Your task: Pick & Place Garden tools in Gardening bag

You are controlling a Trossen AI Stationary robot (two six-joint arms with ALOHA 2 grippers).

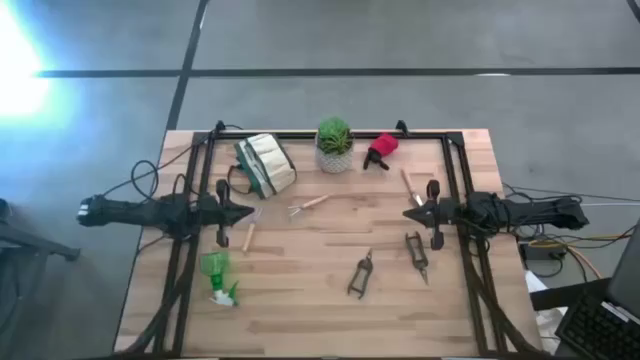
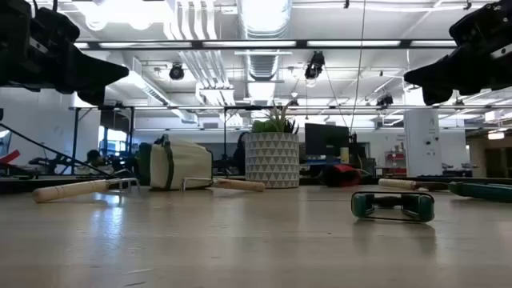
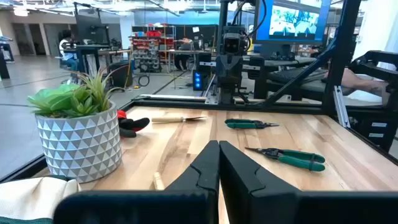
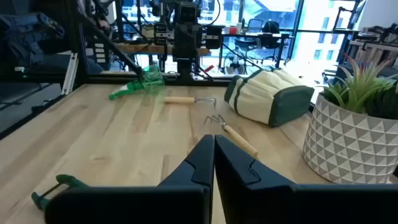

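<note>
left gripper [image 1: 243, 212] clenched, empty, at 9 o'clock of table [image 1: 330, 320]. right gripper [image 1: 411, 213] likewise clenched, empty, at 3 o'clock. gardening bag [image 1: 265, 165] lies tipped at 11 o'clock; fork [image 1: 307, 205], pruners [image 1: 361, 275] and spray bottle [image 1: 217, 280] scattered apart. risk: bag on its side may slide when tools are pushed in; potted plant [image 1: 334, 145] beside it could be knocked.

Both arms are dark, near-black, built of chunky jointed segments that narrow toward the wrist. The left gripper [image 1: 251, 212] and right gripper [image 1: 407, 213] each end in two matte black, wedge-shaped fingers tapering to a point. Short black crossbars jut sideways behind each gripper. Black cables trail from both arm bases.
</note>
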